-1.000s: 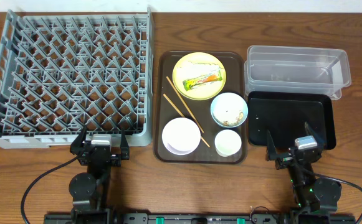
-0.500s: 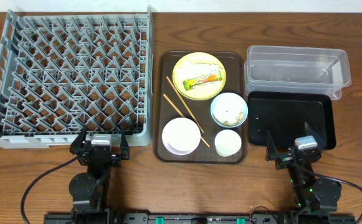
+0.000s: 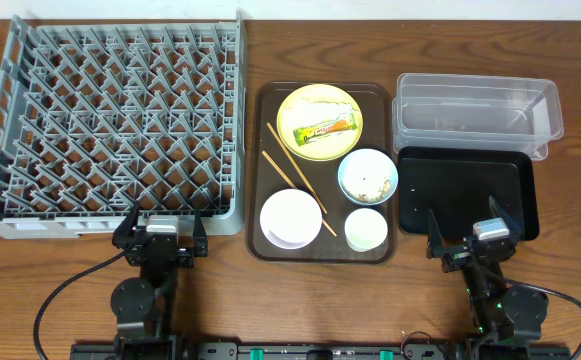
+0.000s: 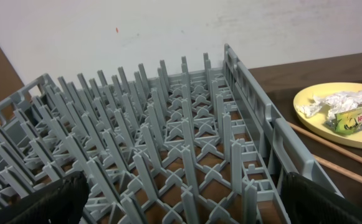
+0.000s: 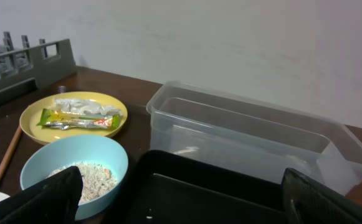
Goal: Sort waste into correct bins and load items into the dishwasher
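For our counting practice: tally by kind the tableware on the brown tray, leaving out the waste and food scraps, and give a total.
Plates: 1, the yellow plate
Bowls: 2, the light blue bowl and the white bowl
Cups: 1, the small white cup
Chopsticks: 2
Total: 6

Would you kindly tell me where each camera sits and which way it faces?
Overhead: fixed above the table, looking down on dish rack, clear tub and black tray; left tool and right tool show at the bottom edge.
Left wrist: rides behind the left tool, facing forward over the dish rack toward the wall; its fingertips fill the lower corners.
Right wrist: rides behind the right tool, facing forward across black tray and clear tub; fingertips in the lower corners.
Shared: both wrist views show yellow plate and wrapper.
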Motion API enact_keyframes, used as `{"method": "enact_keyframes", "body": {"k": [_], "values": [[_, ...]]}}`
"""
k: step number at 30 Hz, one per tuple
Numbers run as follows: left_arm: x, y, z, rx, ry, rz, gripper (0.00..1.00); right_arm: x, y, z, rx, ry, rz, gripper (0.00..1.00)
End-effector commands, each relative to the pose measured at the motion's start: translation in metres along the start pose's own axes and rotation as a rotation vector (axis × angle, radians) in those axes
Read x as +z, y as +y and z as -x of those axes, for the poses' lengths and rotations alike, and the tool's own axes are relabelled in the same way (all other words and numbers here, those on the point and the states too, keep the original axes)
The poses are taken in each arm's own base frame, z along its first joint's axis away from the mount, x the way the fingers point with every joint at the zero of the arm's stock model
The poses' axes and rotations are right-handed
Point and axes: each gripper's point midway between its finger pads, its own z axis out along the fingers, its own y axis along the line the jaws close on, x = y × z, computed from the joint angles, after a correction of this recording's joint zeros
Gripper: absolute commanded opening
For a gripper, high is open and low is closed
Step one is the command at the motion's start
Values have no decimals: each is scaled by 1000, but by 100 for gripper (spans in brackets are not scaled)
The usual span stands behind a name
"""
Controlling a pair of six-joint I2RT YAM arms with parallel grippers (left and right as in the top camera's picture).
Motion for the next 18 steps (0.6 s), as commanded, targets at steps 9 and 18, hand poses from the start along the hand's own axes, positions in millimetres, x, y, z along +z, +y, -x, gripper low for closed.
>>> {"method": "enact_keyframes", "body": {"k": [9, 18], "values": [[1, -6, -15, 10, 46, -26, 99, 0, 3, 0, -7, 0, 10, 99], [1, -6, -15, 10, 46, -26, 99, 0, -1, -1, -48, 3, -14, 99]]}}
